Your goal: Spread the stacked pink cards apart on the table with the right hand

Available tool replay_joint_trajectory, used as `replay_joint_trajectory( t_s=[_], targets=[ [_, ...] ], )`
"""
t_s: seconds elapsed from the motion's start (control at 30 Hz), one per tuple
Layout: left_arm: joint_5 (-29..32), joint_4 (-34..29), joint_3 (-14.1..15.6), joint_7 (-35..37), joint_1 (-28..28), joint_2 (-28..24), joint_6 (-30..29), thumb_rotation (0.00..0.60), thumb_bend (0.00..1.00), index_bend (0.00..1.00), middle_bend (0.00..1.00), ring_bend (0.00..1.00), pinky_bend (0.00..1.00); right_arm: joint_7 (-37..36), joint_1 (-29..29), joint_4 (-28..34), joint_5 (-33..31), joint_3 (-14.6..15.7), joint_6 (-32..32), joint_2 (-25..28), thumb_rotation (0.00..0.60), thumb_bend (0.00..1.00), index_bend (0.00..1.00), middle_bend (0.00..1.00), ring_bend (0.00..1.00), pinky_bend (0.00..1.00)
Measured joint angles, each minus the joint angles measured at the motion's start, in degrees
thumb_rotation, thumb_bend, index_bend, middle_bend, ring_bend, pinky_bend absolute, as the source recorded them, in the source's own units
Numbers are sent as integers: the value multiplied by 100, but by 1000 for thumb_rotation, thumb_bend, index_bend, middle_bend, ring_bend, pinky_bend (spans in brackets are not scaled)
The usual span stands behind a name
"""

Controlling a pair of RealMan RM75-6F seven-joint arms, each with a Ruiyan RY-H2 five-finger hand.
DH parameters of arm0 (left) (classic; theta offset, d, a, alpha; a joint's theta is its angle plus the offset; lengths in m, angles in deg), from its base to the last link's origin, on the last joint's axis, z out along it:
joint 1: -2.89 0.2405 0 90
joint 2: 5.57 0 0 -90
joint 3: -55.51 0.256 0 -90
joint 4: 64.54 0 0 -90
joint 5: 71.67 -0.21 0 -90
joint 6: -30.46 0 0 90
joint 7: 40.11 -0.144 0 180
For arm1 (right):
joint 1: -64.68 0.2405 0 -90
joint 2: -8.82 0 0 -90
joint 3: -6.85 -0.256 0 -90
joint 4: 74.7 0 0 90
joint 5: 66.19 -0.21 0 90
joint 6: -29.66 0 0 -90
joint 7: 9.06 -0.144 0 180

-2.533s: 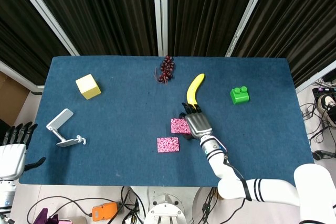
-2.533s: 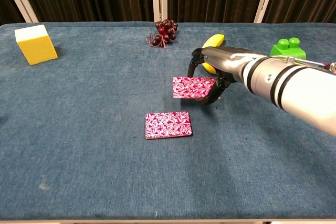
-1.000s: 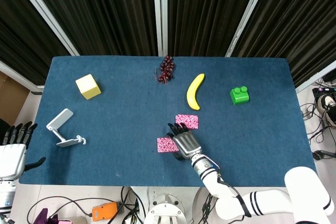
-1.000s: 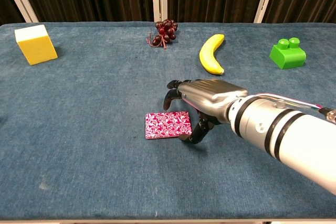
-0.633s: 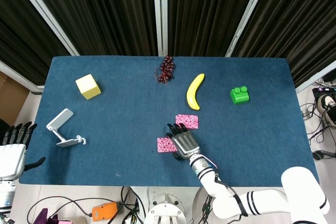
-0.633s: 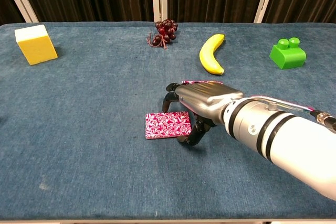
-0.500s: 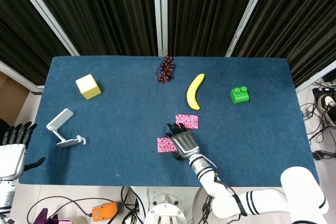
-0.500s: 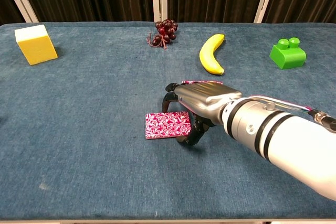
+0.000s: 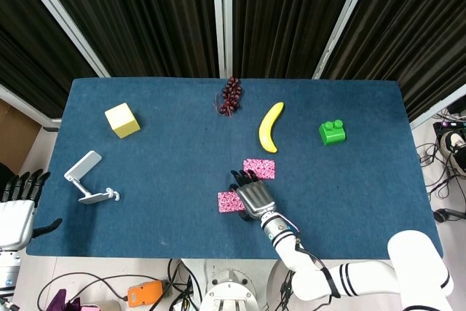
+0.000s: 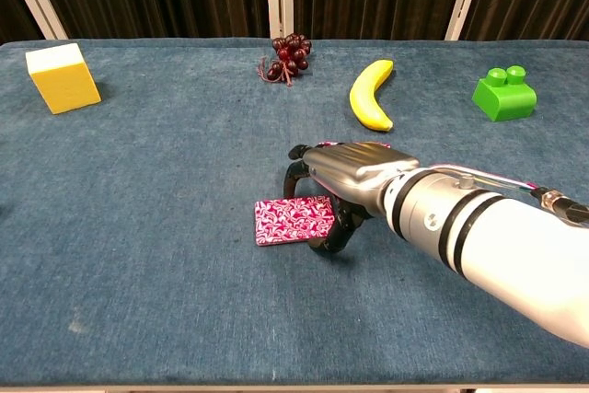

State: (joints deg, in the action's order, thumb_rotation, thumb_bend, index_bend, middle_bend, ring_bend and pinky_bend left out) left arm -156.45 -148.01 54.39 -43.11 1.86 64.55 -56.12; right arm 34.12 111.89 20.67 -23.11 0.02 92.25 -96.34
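Resting curled fingertips on the near pink card (image 10: 293, 219), the right hand (image 10: 342, 179) holds nothing; the left hand (image 9: 16, 213) hangs spread off the desk (image 9: 160, 172).

On the tabletop (image 9: 160, 172), 2 cards are lying apart: the near card (image 9: 230, 202) is sitting just left of the right hand (image 9: 253, 196), and the far card (image 9: 260, 167) is lying just behind it. The banana (image 9: 270, 127) is lying behind the far card, between the grapes (image 9: 231, 95) and the toy brick (image 9: 332, 132).
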Motion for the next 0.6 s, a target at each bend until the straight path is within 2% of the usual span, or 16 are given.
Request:
replay_joint_trajectory(
  t_s=[0.37,0.6],
  targets=[
    [-7,-17,-3,-17,-5,-7,2,600,50,88,64,0,12,-204,-56,183,202,-31,-1,194,600,490,423,64,0,0],
    [-37,-11,-12,-6,-28,-1,1,600,50,88,64,0,12,-492,-265,484,451,56,85,700,600,491,431,64,0,0]
  ],
)
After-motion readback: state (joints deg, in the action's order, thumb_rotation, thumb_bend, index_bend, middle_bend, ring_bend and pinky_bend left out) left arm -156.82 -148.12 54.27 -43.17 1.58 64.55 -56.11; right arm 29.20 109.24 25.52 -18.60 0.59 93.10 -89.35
